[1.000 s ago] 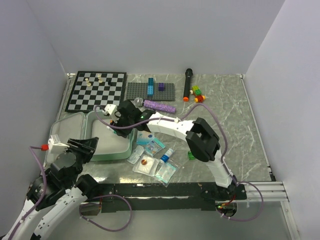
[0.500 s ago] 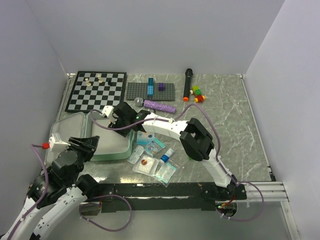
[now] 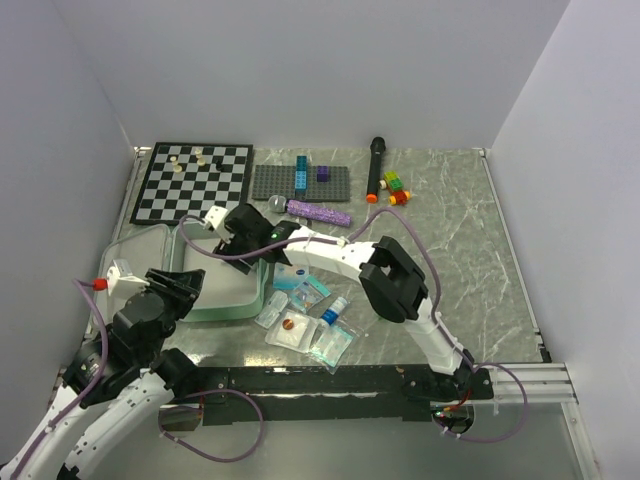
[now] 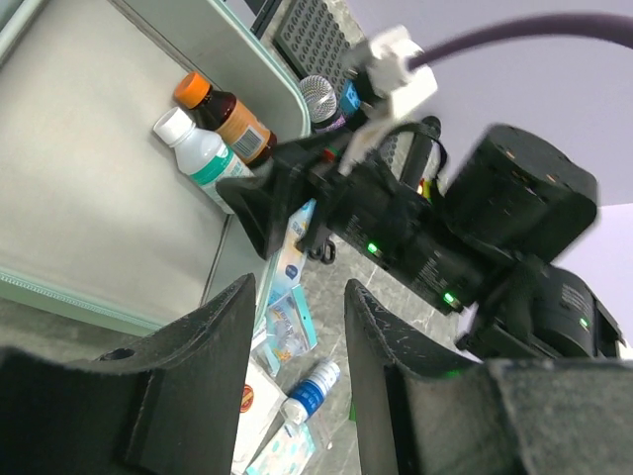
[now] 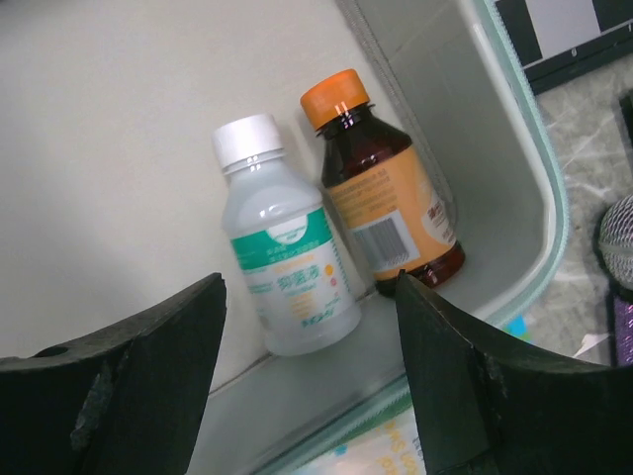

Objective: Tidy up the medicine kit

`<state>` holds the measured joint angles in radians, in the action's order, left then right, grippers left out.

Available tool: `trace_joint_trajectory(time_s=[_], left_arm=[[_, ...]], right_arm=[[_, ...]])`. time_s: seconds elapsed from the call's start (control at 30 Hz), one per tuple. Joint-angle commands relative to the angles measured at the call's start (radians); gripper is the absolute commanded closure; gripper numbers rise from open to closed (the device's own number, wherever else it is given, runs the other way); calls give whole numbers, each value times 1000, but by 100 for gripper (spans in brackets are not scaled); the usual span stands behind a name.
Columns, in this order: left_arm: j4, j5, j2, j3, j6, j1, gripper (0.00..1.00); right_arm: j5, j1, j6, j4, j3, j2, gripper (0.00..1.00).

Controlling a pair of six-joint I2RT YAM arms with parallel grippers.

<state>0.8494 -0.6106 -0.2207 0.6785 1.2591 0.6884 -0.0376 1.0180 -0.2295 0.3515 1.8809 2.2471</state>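
1. Over the medicine kit [image 3: 228, 288], lying open on the table [image 3: 450, 230], my right hand [image 5: 309, 287] hangs with its jaws spread wide, gripping nothing.
2. Inside the kit's corner, a white bottle [image 5: 287, 262] and a brown bottle [image 5: 386, 198] with an orange cap lie side by side, touching.
3. My left hand [image 4: 300, 297] is at the kit's near edge, fingers apart and empty.
4. Packets [image 3: 292, 330] lie just beside the kit, and the chessboard [image 3: 190, 185] is just beyond it.
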Motion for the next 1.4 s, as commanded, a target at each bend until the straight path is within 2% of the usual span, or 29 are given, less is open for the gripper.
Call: trace_joint_trajectory(time_s=[0.0, 0.03, 0.13, 0.2, 0.37, 0.57, 0.77, 1.07, 1.27, 1.37], left_arm=[[-33, -8, 4, 16, -17, -1, 54], [-35, -9, 9, 15, -17, -3, 54], [-38, -9, 18, 6, -13, -3, 54], [-39, -3, 18, 0, -9, -1, 54], [-50, 11, 15, -17, -6, -3, 54], [-55, 20, 9, -25, -4, -3, 54], [-56, 20, 11, -34, -1, -3, 54], [-67, 18, -2, -37, -9, -1, 54], [-76, 22, -8, -51, -9, -3, 54], [-82, 18, -9, -54, -12, -3, 53]], right_arm=[[60, 1, 139, -52, -84, -182, 26], [94, 2, 166, -49, -95, -198, 29], [171, 8, 228, 6, -69, -187, 49], [199, 14, 280, 33, -66, -169, 58], [222, 21, 335, 99, -43, -90, 69], [206, 19, 381, 167, 32, 8, 71], [125, 2, 447, 199, 90, 55, 71], [-5, -61, 507, 366, 250, 154, 70], [-41, -79, 510, 391, 274, 158, 68], [-36, -81, 503, 338, 233, 108, 65]])
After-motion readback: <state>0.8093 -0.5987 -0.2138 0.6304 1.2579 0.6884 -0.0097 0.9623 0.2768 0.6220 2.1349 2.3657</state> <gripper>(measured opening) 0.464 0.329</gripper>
